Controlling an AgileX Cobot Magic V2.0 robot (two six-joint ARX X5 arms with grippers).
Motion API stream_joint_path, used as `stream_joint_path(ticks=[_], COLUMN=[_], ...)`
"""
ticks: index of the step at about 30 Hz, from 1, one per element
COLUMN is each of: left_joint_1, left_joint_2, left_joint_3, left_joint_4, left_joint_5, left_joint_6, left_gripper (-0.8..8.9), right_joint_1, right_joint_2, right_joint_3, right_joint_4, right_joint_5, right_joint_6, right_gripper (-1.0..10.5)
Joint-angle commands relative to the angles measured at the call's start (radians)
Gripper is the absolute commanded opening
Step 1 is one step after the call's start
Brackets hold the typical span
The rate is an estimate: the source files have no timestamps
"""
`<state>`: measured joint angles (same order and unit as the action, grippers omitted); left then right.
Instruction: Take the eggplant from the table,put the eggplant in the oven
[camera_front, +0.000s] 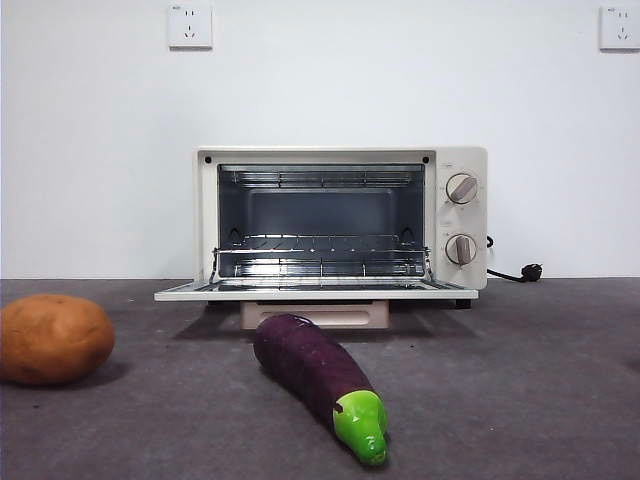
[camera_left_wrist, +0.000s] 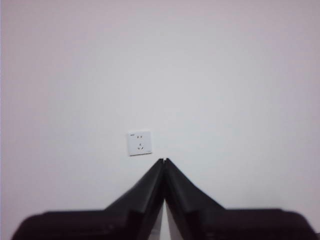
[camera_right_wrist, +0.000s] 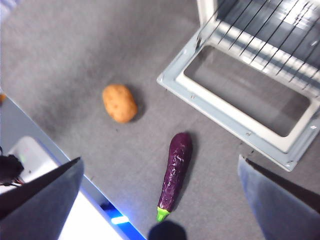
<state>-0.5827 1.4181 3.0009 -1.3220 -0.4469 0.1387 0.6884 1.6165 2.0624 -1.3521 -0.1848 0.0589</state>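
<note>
Front view first: the long, curved dark purple toy eggplant (camera_front: 318, 383) with its glossy green stem cap lies on the dark grey speckled table (camera_front: 520, 390), just in front of the small cream-white toaster oven (camera_front: 340, 222). The oven's glass door (camera_front: 315, 291) is folded down flat, wire rack (camera_front: 320, 252) exposed and bare. A round brown potato (camera_front: 52, 338) sits well off to one side. No arm shows here at all.

Over to the left wrist view: the left gripper (camera_left_wrist: 164, 161) has its black jaws pressed together, tips touching, nothing between them, aimed at a white wall with a socket plate (camera_left_wrist: 139, 143).

Now the right wrist view: the right gripper (camera_right_wrist: 160, 200) hangs high above the eggplant (camera_right_wrist: 175, 172), jaws spread wide, holding nothing. The potato (camera_right_wrist: 119, 103) lies apart.

That eggplant looks light, stiff and shiny, so likely slippery; I'd take it across the thick middle of the purple body, not the tapering cap.
</note>
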Motion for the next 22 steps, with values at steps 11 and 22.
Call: stream_joint_path(ticks=[11, 22], left_joint_1=[0.003, 0.003], left_joint_2=[-0.172, -0.303], left_joint_3=[-0.273, -0.489], left_joint_4=[0.003, 0.003], left_joint_5=[-0.073, -0.104], left_joint_6=[0.014, 0.008], left_gripper=[-0.06, -0.06], right_joint_1=[0.032, 0.063], right_joint_2=[0.082, 0.082], right_joint_3=[-0.237, -0.563], right_joint_4=[0.021, 0.264], right_joint_5=[0.082, 0.045], right_joint_6=[-0.016, 0.042], right_gripper=[5.4, 5.4])
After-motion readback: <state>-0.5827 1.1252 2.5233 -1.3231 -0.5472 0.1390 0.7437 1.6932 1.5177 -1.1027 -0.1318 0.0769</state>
